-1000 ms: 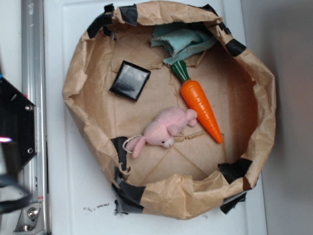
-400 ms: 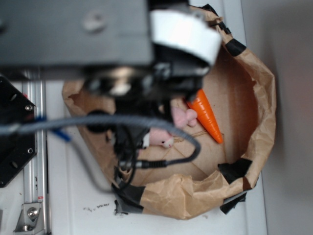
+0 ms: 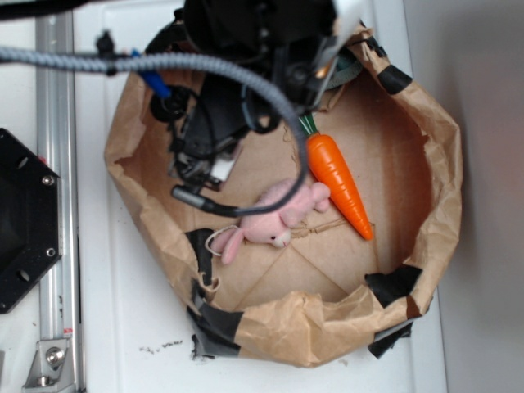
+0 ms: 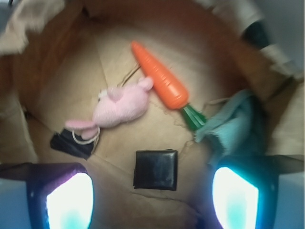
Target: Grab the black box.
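Since a second ago the arm has swung in over the upper left of the paper basin [image 3: 434, 205], and its gripper [image 4: 152, 210] hangs released, fingers [image 4: 66, 195] spread wide at the wrist frame's bottom corners. Between them, lower centre, lies the black box [image 4: 156, 169], untouched. Above sit the pink bunny [image 4: 119, 106], carrot [image 4: 159, 78] and teal cloth [image 4: 233, 121].

Crumpled brown paper basin [image 3: 434, 205] on white surface [image 3: 131, 311]: pink plush bunny [image 3: 274, 217], orange plastic carrot [image 3: 337, 182], black robot arm [image 3: 246, 49] overhead.
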Controlling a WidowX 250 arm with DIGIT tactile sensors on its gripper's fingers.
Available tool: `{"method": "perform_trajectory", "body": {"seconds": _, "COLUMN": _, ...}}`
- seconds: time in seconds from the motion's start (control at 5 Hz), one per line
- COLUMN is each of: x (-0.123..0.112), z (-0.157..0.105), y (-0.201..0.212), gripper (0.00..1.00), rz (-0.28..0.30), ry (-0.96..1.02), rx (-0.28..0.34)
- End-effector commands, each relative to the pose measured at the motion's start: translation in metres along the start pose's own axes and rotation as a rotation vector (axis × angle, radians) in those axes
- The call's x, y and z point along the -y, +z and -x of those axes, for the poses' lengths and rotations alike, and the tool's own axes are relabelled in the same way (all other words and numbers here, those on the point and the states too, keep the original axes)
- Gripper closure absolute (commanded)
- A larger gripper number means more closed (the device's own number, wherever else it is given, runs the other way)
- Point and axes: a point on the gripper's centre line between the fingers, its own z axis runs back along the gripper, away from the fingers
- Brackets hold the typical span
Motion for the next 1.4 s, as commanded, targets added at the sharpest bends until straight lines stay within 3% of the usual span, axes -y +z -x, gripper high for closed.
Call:
{"method": "perform_trajectory", "body": {"seconds": 0.0, "x": 0.0022, "z": 0.0081, "y": -0.0516, "gripper": 0.0, "rz": -0.043, "ry": -0.062, "rx": -0.155}}
{"method": "perform_trajectory", "body": {"seconds": 0.2, "x": 0.0003, "z": 0.0077, "y": -0.0568, "gripper": 0.0, "rz": -0.04, "ry": -0.085, "rx": -0.19}}
{"method": "perform_trajectory", "body": {"seconds": 1.2, "x": 0.0037, "z": 0.0051, "y": -0.0515, "gripper": 0.0, "rz": -0.036, "ry": -0.136, "rx": -0.193}}
